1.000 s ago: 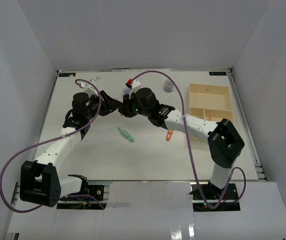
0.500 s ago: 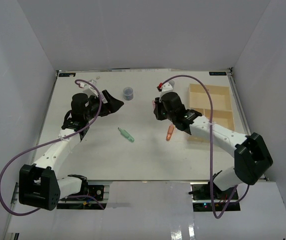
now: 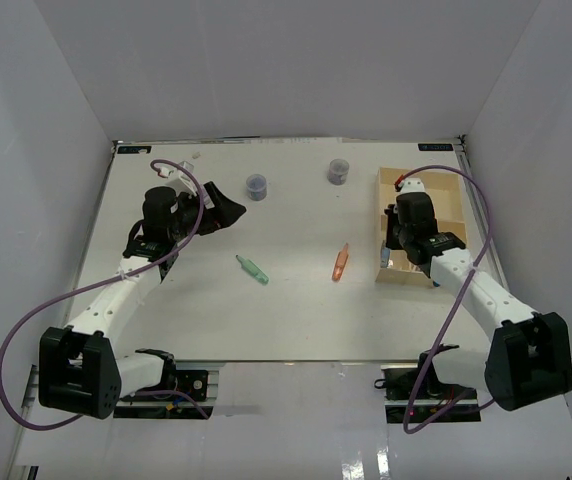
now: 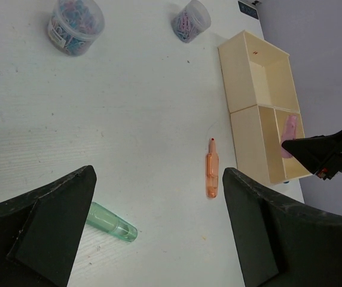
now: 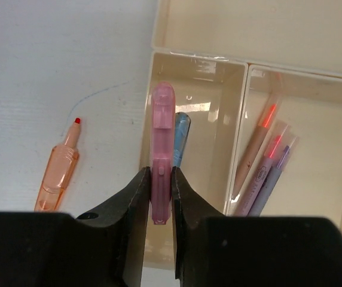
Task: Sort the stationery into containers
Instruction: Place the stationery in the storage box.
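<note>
My right gripper (image 5: 159, 173) is shut on a pink marker (image 5: 161, 143) and holds it over the near left small compartment of the beige tray (image 5: 249, 24). A blue piece (image 5: 181, 134) lies in that compartment. Several pens (image 5: 266, 167) lie in the small compartment beside it. In the top view the right gripper (image 3: 396, 245) is over the tray's (image 3: 421, 190) left near part. An orange marker (image 3: 340, 262) and a green piece (image 3: 253, 269) lie on the table. My left gripper (image 4: 159, 179) is open and empty, high above them, also in the top view (image 3: 228, 207).
Two round pots of clips stand at the back, one (image 3: 257, 186) near the left gripper and one (image 3: 338, 171) left of the tray. The tray's long far section (image 4: 255, 72) shows bare wood. Grey walls enclose the table.
My right arm has swung from the table's middle, by the left gripper, rightwards to the tray with the pink marker. The pot near the left gripper has come into full view. The left arm has hardly moved.
</note>
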